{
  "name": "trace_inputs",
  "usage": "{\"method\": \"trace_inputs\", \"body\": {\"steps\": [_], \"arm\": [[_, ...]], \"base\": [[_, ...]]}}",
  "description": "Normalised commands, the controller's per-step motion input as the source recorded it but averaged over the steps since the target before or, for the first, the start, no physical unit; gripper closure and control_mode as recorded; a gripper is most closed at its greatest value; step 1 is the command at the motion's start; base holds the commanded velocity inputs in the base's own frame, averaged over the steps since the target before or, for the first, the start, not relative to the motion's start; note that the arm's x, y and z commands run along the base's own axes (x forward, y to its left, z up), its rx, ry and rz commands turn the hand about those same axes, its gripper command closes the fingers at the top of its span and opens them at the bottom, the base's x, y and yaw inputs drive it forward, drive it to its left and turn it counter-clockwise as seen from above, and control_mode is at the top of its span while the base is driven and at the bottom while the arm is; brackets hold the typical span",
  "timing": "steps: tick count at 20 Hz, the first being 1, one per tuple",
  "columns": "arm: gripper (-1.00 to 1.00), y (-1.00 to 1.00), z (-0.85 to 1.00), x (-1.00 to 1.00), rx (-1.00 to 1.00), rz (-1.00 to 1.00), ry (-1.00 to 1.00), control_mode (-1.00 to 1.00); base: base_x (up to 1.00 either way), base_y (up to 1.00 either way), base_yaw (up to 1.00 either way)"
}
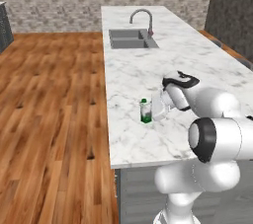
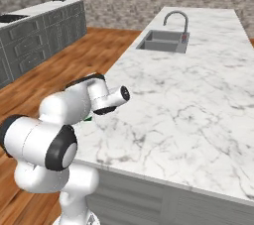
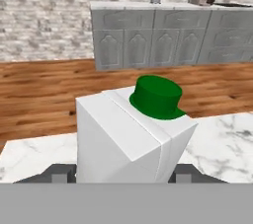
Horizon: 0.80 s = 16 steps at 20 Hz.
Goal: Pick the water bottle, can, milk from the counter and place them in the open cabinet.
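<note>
End effector (image 3: 121, 177) closed around the milk (image 3: 133, 131), low on the carton, at the near left part of the tabletop (image 1: 148, 70).

From the hand view I see a dark fingertip on each side of the white carton, its green cap just above them, so I judge the pinch is made and the carton sits upright between the jaws. In the left base view the milk (image 1: 145, 111) stands on the marble close to the left edge, right at the wrist. My plan for a clean lift: keep the squeeze steady, rise straight up before swinging, and hold the carton level so it doesn't twist out. I cannot tell whether its base is off the marble yet.
</note>
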Motion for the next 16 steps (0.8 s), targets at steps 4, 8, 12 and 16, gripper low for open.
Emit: {"method": "trace_inputs", "body": {"steps": [4,8,12,16], "arm": [[1.00,0.25,1.00,-0.02,0.00,0.00,0.14,-1.00],[1.00,0.23,1.00,-0.25,0.00,0.00,0.18,-1.00],[1.00,0.07,0.93,-0.47,0.00,0.00,0.08,-1.00],[1.00,0.00,0.68,-0.63,0.00,0.00,0.01,-1.00]], "base": [[0.00,0.00,0.00],[0.00,0.00,0.00],[0.00,0.00,0.00],[0.00,0.00,0.00]]}}
